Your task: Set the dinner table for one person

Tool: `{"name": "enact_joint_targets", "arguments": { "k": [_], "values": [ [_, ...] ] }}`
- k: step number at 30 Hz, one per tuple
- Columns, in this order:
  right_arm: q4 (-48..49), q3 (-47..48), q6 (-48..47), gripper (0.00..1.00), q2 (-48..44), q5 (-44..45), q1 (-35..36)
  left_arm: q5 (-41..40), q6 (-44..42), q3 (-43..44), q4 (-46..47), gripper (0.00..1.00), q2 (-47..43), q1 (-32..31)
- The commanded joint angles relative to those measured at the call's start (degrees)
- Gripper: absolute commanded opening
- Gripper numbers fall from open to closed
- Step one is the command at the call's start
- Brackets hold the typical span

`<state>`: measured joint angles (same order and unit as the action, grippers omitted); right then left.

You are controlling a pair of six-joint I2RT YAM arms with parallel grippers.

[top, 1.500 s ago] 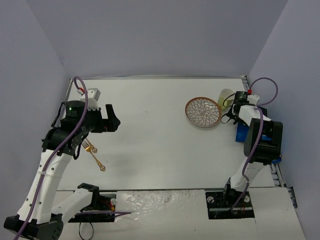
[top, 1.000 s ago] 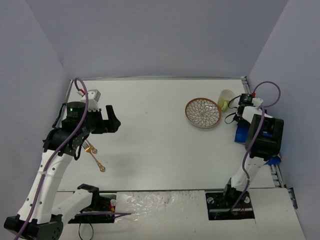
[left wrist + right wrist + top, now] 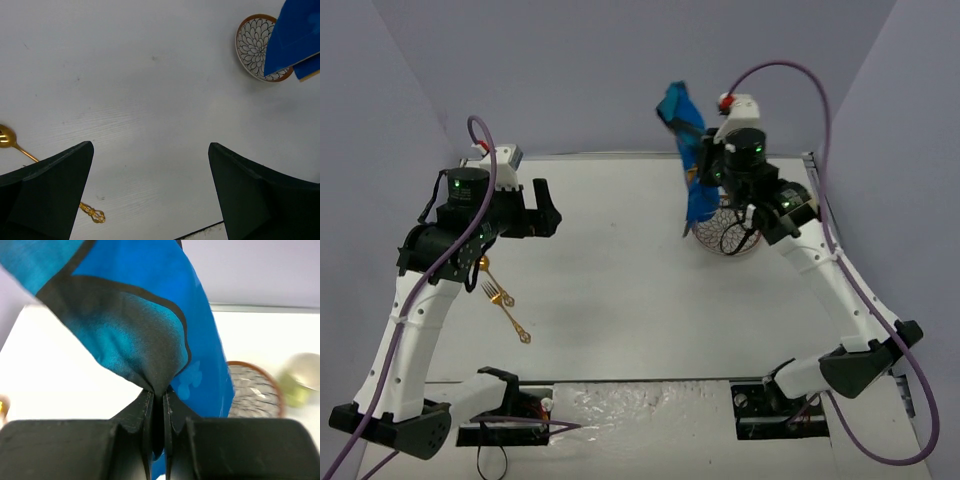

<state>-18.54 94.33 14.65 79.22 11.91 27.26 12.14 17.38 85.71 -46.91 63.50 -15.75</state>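
Since 1.5 s ago the L side had hardly moved. The L arm sat a touch higher, and the left gripper hung over the left part of the large flat white dinner table, which spanned the whole workspace under both arms. Its jaws were spread wide w/ nothing between them. Just below it the thin gold cutlery lay flat on the table where it had been, w/ a gold spoon bowl showing at the edge of the L wrist view. The big change was on the R. The R arm had swung from low at the far-right edge up and in toward centre-right. The right gripper was pinched tight on a fold of the blue cloth placemat with black print, holding it high so it draped down in front of the round plate with brown rim and petal pattern. Couldn't tell whether the mat's lower edge touched the plate. A pale yellowish cup, blurred, stood just R of the plate. Judgement: the mat was off the table and in transit, so the first step was under way but nothing was laid yet, and plate, cup and cutlery sat apart near the edges. Next move prob. needed the mat carried to the middle and lowered flat, w/o dragging over the plate.
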Motion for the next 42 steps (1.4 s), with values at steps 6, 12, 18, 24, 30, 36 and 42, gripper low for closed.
{"name": "enact_joint_targets", "arguments": {
  "k": [6,12,18,24,30,36,42],
  "values": [
    [8.30,-7.40,-9.87,0.00,13.77,4.05,23.73,-7.43,0.59,-6.43,1.54,0.97,-8.41,-0.16],
    [16.35,-14.35,-6.15,0.00,25.98,4.48,31.63,-12.55,6.33,-16.70,3.63,0.97,-15.60,-0.07],
    [16.52,-11.89,-5.56,0.00,32.77,-2.79,35.84,-18.51,8.47,-21.02,2.33,0.97,-21.18,0.01],
    [16.27,-13.19,-5.99,0.25,30.47,-1.57,34.42,-16.89,10.50,-23.79,2.41,0.97,-21.27,0.02],
    [16.06,-13.70,-6.62,0.34,26.78,-2.01,28.18,-12.56,12.08,-26.23,4.81,0.97,-18.25,0.02],
    [15.99,-13.75,-7.95,0.34,24.07,-2.15,22.86,-8.66,12.24,-26.79,6.76,0.97,-14.90,0.02],
    [15.93,-10.83,-6.91,0.35,25.44,-2.20,18.05,-5.24,13.12,-27.24,10.04,0.97,-11.72,-0.07]
  ]
}}
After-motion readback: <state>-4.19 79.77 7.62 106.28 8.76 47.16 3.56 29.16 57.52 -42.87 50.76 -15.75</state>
